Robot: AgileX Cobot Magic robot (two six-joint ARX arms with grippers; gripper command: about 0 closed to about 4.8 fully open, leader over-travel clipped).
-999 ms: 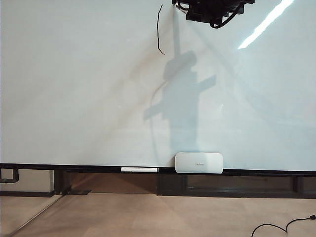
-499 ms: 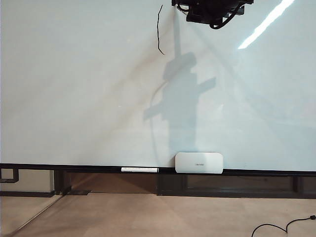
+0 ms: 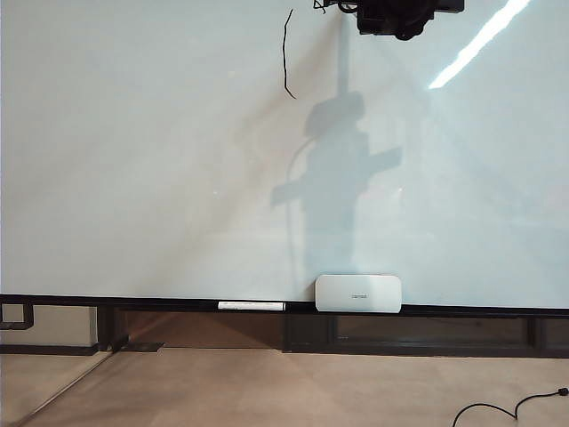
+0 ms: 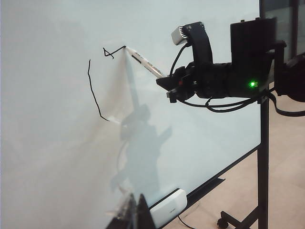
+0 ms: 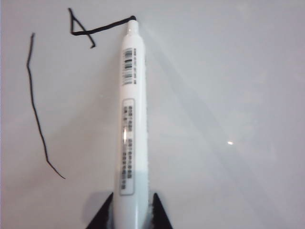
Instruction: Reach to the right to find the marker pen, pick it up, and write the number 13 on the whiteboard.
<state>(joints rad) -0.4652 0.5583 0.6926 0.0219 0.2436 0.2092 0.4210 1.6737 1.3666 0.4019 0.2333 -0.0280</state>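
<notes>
Black ink marks the whiteboard point(image 5: 228, 71) — a tall wobbly line point(image 5: 40, 109) and the start of a second figure point(image 5: 90, 29). Right gripper point(image 5: 132, 210) clamps the white marker pen point(image 5: 129, 109), tip touching the board high up. Left gripper is out of sight — its camera watches from the side.

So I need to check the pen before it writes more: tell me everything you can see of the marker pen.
The marker pen is a slim white cylinder, plastic by the look, with a barcode and a printed label along its barrel and a small dark tip. The right gripper is shut on its rear end, dark jaws on either side. Its tip rests on the whiteboard at the end of a fresh angular black stroke, beside a longer wobbly vertical line. In the left wrist view it slants up towards the board.
</notes>
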